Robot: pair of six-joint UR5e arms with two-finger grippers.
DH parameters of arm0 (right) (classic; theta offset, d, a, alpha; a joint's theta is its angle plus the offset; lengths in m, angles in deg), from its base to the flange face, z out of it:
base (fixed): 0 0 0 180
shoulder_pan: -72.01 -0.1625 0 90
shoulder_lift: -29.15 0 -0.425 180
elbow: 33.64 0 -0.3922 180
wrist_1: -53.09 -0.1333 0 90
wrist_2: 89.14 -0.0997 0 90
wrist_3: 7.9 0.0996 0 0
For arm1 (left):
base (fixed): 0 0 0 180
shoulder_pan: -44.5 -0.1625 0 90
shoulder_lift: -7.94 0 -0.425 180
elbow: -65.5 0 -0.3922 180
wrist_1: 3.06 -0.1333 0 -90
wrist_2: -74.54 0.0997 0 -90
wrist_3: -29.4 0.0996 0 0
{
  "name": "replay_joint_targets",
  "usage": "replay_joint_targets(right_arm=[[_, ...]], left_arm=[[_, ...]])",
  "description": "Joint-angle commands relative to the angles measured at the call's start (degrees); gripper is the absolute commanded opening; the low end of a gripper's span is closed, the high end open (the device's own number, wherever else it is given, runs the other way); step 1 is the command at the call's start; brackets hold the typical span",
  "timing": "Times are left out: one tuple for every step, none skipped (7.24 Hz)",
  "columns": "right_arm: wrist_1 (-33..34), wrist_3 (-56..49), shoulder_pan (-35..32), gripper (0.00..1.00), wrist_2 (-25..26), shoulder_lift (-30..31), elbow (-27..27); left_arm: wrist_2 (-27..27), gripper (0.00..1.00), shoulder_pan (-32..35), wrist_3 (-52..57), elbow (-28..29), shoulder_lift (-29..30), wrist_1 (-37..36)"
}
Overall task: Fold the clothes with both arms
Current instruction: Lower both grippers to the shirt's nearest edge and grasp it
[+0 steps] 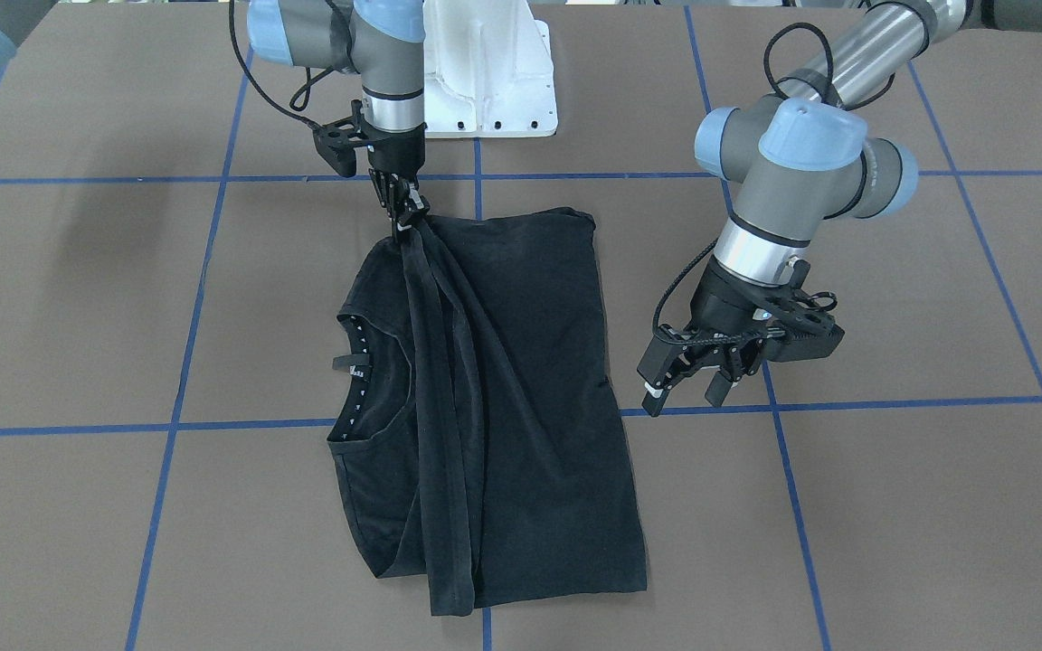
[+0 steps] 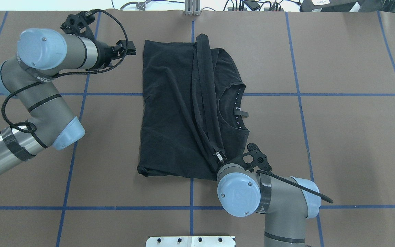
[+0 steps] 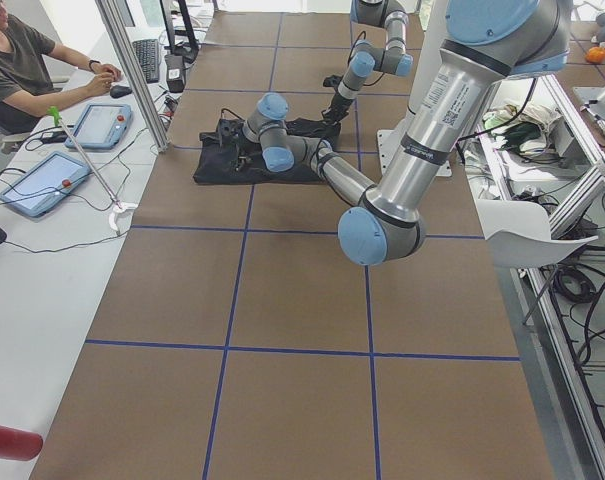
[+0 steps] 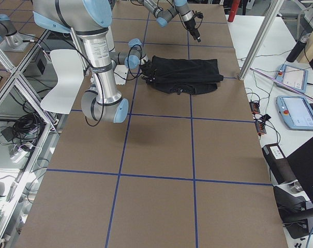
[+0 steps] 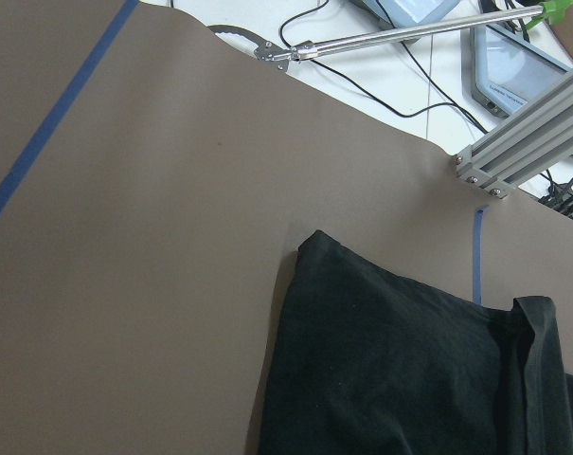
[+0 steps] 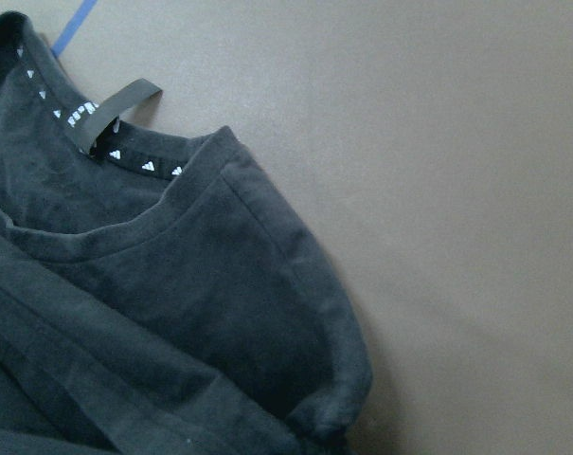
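Observation:
A black T-shirt (image 1: 539,362) lies partly folded on the brown table, its collar (image 2: 235,109) and inner label facing up. No chest graphic shows. My right gripper (image 1: 407,220) is shut on an edge of the shirt (image 2: 170,113) at the near side, lifting a long fold that drapes across the body. That same gripper (image 2: 219,156) sits just in front of its blue wrist cap. My left gripper (image 1: 686,391) hangs open and empty beside the shirt's other long side, apart from the cloth. The left wrist view shows a shirt corner (image 5: 390,370); the right wrist view shows the collar (image 6: 134,161).
The white base pedestal (image 1: 489,81) stands at the robot's side of the table. Blue tape lines (image 2: 190,94) grid the surface. A seated person (image 3: 22,70) and tablets (image 3: 42,180) are beyond the far edge, with an aluminium post (image 5: 523,142).

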Motion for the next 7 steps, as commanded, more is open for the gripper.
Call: replay_joint_targets(right_arm=[[0.5,-0.6,-0.1,0.0,-1.5,3.5,5.3],[0.5,-0.7,-0.1,0.0,-1.6,4.4,6.9],[0.5,-0.7,-0.1,0.0,-1.7,4.7,7.1],[0.5,-0.7,0.1,0.0,-1.7,4.9,7.2],[0.4,-0.7,0.2,0.0,-1.7,5.0,7.2],[0.4,-0.7,0.3,0.0,-1.7,4.9,7.2],[0.4,-0.7,0.3,0.0,-1.8,4.9,7.2]], left_arm=[[5.6,0.96,-6.6,-5.9,-8.6,-7.0,0.6],[11.1,0.96,-12.9,-10.7,-12.3,-9.5,0.6],[13.3,0.96,-18.7,-16.6,-16.6,-13.5,0.6],[19.4,0.92,-26.6,-21.9,-18.0,-15.1,0.6],[21.8,0.82,-31.8,-24.7,-17.7,-15.6,0.6],[23.5,0.78,-34.4,-25.6,-17.0,-15.2,0.3],[23.6,0.71,-35.2,-25.7,-16.8,-15.1,0.3]])
